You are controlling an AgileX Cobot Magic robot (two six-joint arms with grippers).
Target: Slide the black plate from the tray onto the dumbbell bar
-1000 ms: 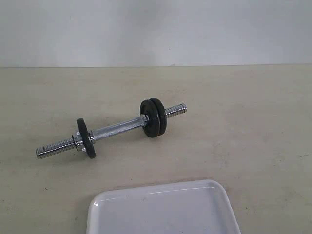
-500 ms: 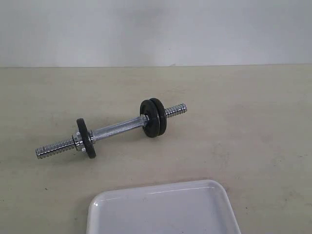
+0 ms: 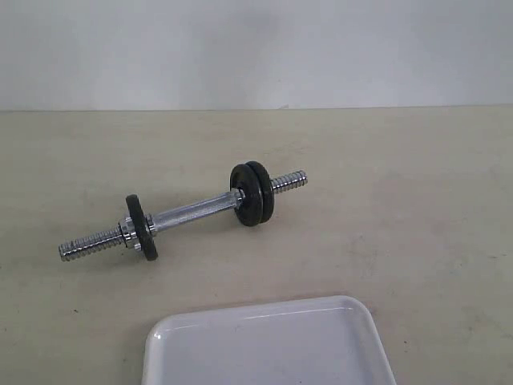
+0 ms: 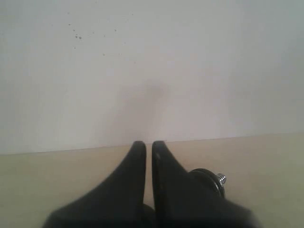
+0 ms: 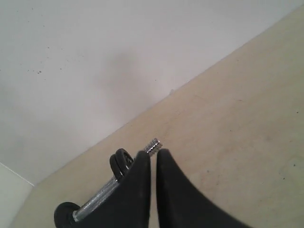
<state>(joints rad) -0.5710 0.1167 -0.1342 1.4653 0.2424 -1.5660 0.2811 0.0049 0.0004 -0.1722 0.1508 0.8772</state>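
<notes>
The dumbbell bar (image 3: 192, 212) lies slantwise on the beige table. One black disc (image 3: 141, 227) sits on its left end and a pair of black discs (image 3: 256, 193) on its right end; which is the black plate I cannot tell. The visible part of the white tray (image 3: 264, 349) holds nothing. Neither gripper shows in the exterior view. My left gripper (image 4: 145, 144) is shut and empty, with the disc pair (image 4: 209, 178) well beyond it. My right gripper (image 5: 153, 154) is shut and empty, apart from the bar's threaded end (image 5: 153, 145) and disc pair (image 5: 121, 164).
The tray's front part is cut off by the lower edge of the exterior view. A pale wall (image 3: 256, 48) rises behind the table's far edge. Bare tabletop (image 3: 417, 208) spreads to the right of the bar.
</notes>
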